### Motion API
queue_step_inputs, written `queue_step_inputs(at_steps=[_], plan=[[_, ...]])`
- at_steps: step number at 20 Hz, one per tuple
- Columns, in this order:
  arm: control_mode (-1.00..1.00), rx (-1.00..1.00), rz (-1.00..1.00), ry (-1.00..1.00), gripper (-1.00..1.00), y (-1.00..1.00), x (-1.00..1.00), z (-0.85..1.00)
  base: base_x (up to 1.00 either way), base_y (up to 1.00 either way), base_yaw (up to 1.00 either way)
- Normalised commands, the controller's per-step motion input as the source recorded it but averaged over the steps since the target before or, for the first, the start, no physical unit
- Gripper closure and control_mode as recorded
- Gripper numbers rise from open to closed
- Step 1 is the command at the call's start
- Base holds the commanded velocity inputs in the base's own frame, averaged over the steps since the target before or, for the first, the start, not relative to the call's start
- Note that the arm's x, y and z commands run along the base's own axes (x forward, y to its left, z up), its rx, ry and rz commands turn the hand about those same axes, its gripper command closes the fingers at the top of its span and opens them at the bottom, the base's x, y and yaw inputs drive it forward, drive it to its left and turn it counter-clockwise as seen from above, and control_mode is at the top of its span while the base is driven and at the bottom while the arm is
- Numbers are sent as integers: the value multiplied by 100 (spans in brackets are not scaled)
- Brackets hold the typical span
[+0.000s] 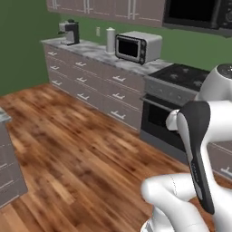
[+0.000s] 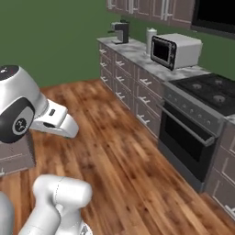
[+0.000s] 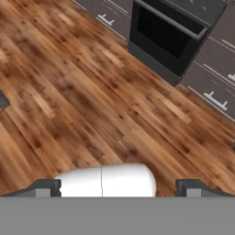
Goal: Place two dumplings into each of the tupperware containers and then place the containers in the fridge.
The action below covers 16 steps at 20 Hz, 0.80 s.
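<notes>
Wood floor (image 3: 92,101) lies closest below the hand (image 3: 119,186), fingers spread wide w/ nothing between them, arm tucked over the base mid-kitchen. Black oven (image 2: 188,137) & marble tabletop (image 1: 90,50) w/ microwave (image 1: 138,46) line the far wall. Dumplings, tupperware, fridge: whereabouts can't be told from these views. Judged step: in transit, no pick begun. Next calls for driving or turning til the containers come into sight.
</notes>
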Motion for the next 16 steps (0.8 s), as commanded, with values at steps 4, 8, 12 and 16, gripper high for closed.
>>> queue_step_inputs(at_steps=[4,8,12,16], plan=[[100,0,0,0,-100,0,0,0,100,0,1],[100,0,0,0,-100,0,0,0,100,0,10],[100,0,0,0,-100,0,0,0,100,-2,17],[100,0,0,0,-100,0,0,0,100,-4,15]])
